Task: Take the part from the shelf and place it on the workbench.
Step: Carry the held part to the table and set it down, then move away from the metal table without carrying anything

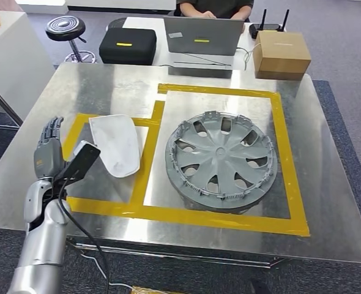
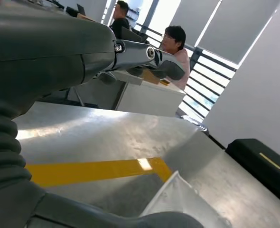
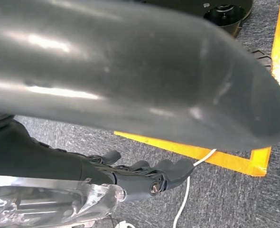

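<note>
Hovering with fingers apart and empty, the left hand (image 1: 49, 150) is just beside the white part (image 1: 115, 144), lying flat on the surface (image 1: 123, 86); lift clear without brushing it. Right hand (image 3: 145, 175) hangs low, fingers loosely curled, empty

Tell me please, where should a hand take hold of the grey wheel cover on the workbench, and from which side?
Probably at the outer rim of the wheel cover, on the near-left edge, since the left hand is on that side. It lies flat, so fingers could hook through an opening beside a spoke.
</note>
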